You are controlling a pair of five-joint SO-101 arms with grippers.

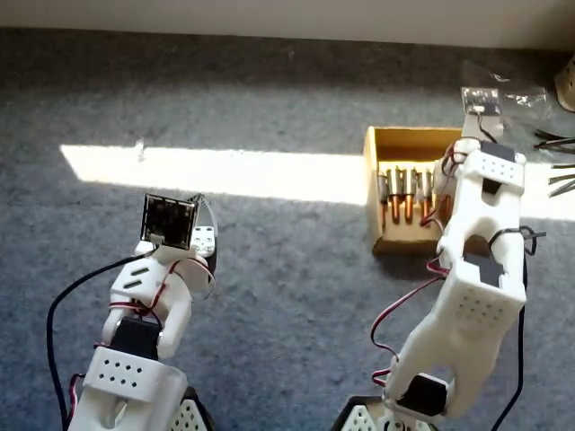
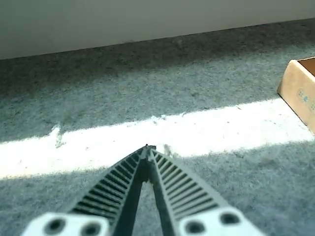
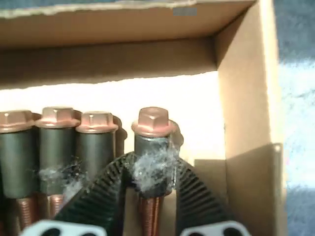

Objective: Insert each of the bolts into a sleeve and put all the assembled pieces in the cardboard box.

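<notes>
R gripper [image 3: 150, 189]: inside the box [image 3: 246, 88], low over its floor; ribbed fingers [image 3: 106, 191] clamped on either side of one assembled piece.
Held piece [image 3: 152, 123]: copper bolt in a grey sleeve, lying flat on the box floor. Hex head points to the far wall, thread end sits between the fingers. Lint is stuck on the sleeve.
Other pieces [image 3: 59, 142]: 4 more, bolts already in sleeves, side by side just left of the held one. Same heading, heads in a line. High view shows the row [image 1: 400, 196] in the box's left half.
Box, high view [image 1: 369, 189]: open cardboard, right-far part of the scene, partly in the sun strip. R arm [image 1: 476, 260] covers its right side.
L gripper [image 2: 146, 152]: fingers together, tips meeting, nothing between them. Hangs over the carpet [image 2: 147, 83] at the near edge of the sun strip [image 2: 197, 130], well left of the box corner [image 2: 300, 96].
L arm [image 1: 153, 305]: near-left, well apart from the R arm.
Bag [image 1: 503, 94]: clear plastic, just beyond the box on the far right.
</notes>
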